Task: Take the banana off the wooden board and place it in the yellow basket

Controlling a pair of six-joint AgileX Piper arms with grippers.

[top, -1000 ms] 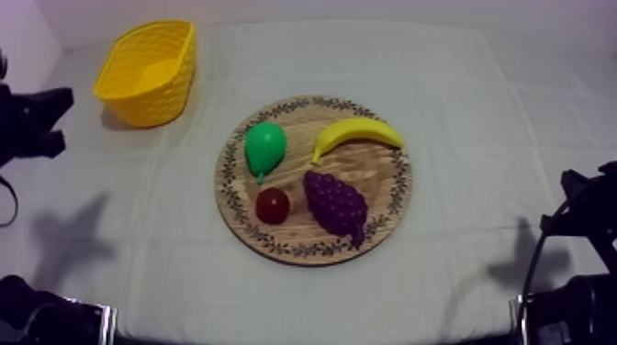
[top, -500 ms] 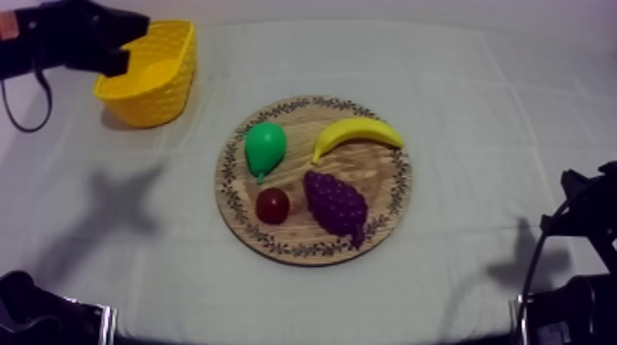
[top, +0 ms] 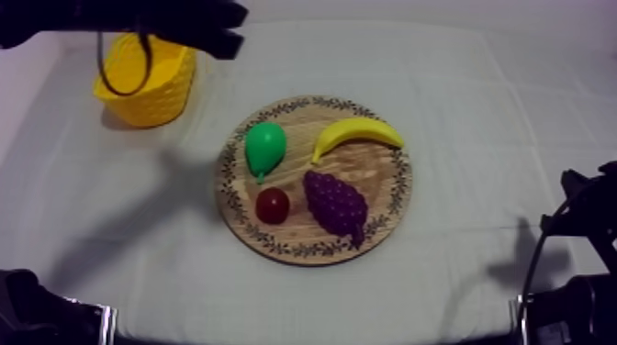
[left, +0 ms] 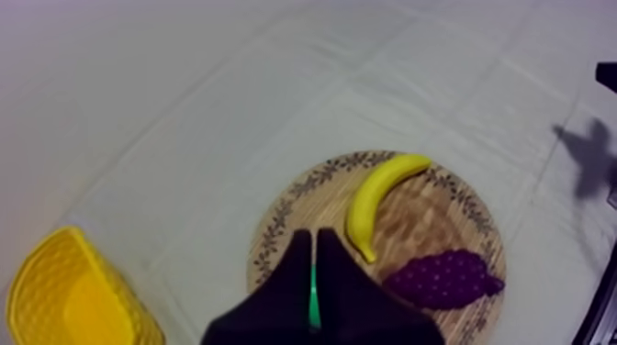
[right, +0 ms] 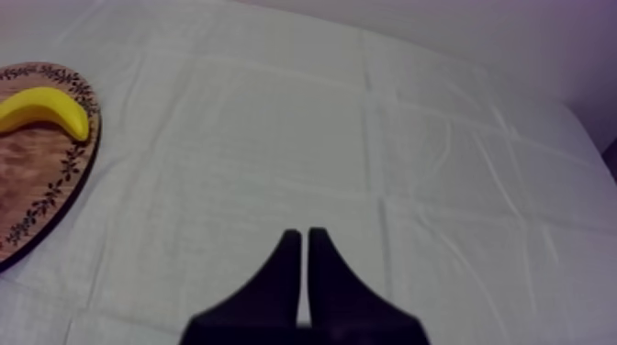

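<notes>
Banana (top: 356,136) is on the wooden board (top: 397,206), up at the far right part of it, curved side toward the back, with the grapes (top: 335,204) just in front of it and the pear (top: 264,149) off to its left. A small red fruit (top: 272,205) sits near the front. The yellow basket (top: 151,96) is parked at the far left of the worktop (top: 477,83), well apart from the board, so my guess is the left arm gets this job because it's on the basket's side.

The left end effector (top: 237,29) hangs up high just past the basket, aimed toward the board. From its own camera the two fingers lie together as a narrow wedge, nothing between them, pointing down over the board's near rim with the banana just beyond. It'll have to spread them before it can grab anything, I reckon.

The right end effector (right: 303,240) is pressed together too, empty, over bare cloth beside the board, so it looks like it's just staying out of the way.

Compared with a second ago, the left arm has swung from the left edge of the worktop, across over the basket, to where it is now. The fruit, board, basket and right arm haven't budged.
</notes>
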